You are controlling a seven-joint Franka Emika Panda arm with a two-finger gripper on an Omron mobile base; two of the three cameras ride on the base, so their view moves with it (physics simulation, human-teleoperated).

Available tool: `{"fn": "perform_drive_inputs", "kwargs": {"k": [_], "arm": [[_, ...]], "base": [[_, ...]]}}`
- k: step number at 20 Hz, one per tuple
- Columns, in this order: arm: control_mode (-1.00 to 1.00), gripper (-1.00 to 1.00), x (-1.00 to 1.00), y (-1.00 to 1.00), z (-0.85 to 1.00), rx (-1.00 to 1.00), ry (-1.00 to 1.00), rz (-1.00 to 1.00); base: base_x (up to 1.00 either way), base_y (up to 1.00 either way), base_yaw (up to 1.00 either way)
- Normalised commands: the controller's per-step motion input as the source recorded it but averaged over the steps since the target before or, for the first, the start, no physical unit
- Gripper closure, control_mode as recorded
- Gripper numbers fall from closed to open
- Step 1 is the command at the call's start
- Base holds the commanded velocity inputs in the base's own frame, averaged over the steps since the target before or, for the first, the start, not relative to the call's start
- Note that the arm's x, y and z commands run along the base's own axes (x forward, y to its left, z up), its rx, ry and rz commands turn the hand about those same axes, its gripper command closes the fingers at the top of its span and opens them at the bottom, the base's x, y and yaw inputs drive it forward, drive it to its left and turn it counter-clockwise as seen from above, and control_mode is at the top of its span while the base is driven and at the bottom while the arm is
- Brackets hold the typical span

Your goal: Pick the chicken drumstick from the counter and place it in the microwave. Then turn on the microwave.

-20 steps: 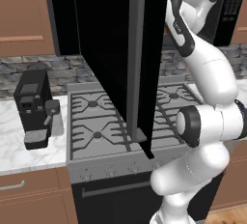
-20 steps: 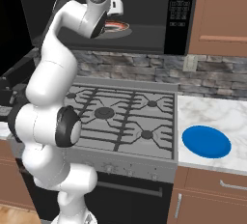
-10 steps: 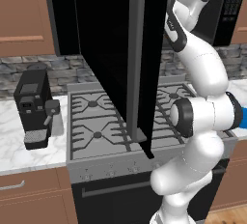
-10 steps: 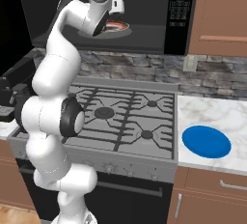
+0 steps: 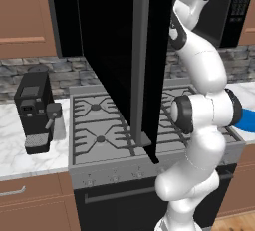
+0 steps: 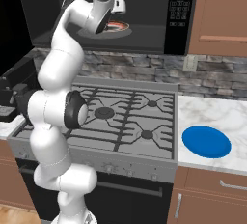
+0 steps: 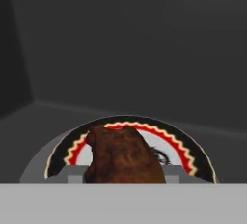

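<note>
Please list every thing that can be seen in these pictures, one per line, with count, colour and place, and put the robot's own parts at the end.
Brown chicken drumstick: one, brown, above the patterned plate inside the microwave, between the fingers.
Round patterned plate: one, black, red and white, on the microwave floor.
Wide black microwave: one, black with grey interior, above the stove, door swung open.
Grey gas stove top: one, grey, between the counter parts.
White marble counter: white with grey veins, both sides of the stove.
Flat blue round plate: one, blue, on the counter right of the stove.
Small black coffee machine: one, black, on the counter left of the stove.
White robot arm: one, white with dark joints, reaching into the microwave; gripper shut on the drumstick.
</note>
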Motion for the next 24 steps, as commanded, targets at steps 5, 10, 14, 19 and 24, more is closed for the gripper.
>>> {"fn": "perform_drive_inputs", "kwargs": {"k": [5, 10, 14, 19, 24], "arm": [[-1.0, 1.0, 0.28, 0.02, -0.02, 0.0, 0.03, 0.0], [-1.0, 1.0, 0.28, 0.03, 0.0, 0.0, 0.0, 0.0], [-1.0, 1.0, 0.27, 0.04, 0.0, 0.0, 0.0, 0.0], [-1.0, 1.0, 0.27, 0.05, -0.01, 0.0, 0.0, 0.0], [-1.0, 1.0, 0.25, 0.07, -0.03, 0.0, 0.0, 0.0]], "base": [[0.0, 0.0, 0.0], [0.0, 0.0, 0.0], [0.0, 0.0, 0.0], [0.0, 0.0, 0.0], [0.0, 0.0, 0.0]]}}
